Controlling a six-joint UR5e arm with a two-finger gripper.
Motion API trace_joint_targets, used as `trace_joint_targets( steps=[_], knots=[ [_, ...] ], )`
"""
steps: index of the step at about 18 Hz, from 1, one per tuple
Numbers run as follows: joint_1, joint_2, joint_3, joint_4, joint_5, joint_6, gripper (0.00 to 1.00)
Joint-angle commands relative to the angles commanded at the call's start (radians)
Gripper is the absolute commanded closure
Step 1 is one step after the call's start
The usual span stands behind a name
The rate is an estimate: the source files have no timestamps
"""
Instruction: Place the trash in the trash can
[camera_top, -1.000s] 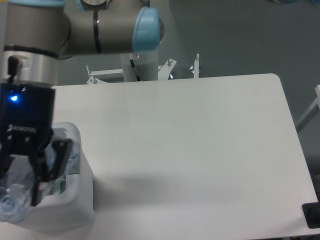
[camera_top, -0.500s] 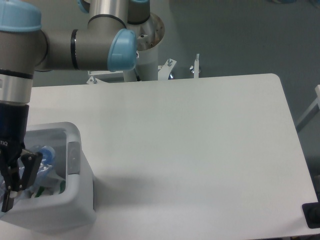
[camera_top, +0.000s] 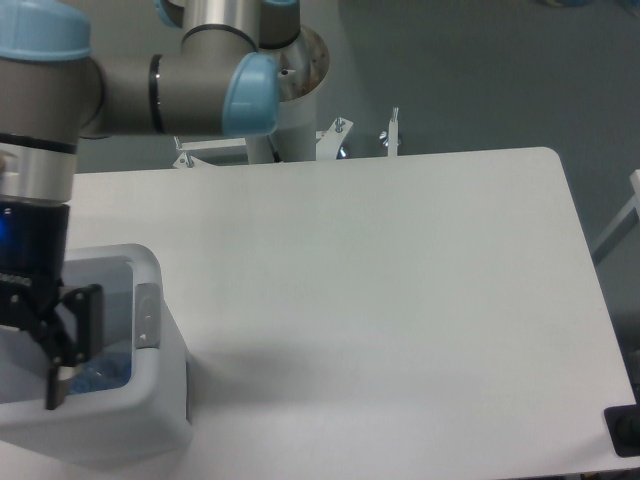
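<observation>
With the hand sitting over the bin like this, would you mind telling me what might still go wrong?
1. The hand hangs close to the bin's rim, so a sideways move could catch the wall and drag or tip the bin.
2. The bin stands at the table's front left corner, so a nudge might push it off.
3. Something bluish shows inside; whether all the trash landed there cannot be confirmed.

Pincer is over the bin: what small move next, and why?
Probably lift the pincer straight up, clear of the trash can. It hangs open above the can's mouth with nothing visible between its fingers, something bluish lies inside, and the table shows no trash left.
</observation>
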Motion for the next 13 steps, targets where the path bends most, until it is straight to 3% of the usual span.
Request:
trace_joint_targets(
  steps=[4,7,9,13],
  knots=[
    [0.115,0.015,-0.023,-0.008,0.003,0.005,0.00],
    [0.174,0.017,-0.032,-0.049,0.005,0.056,0.00],
    [0.193,0.025,-0.035,-0.093,0.037,0.162,0.00],
    [0.233,0.058,-0.068,-0.234,0.046,0.374,0.00]
  ],
)
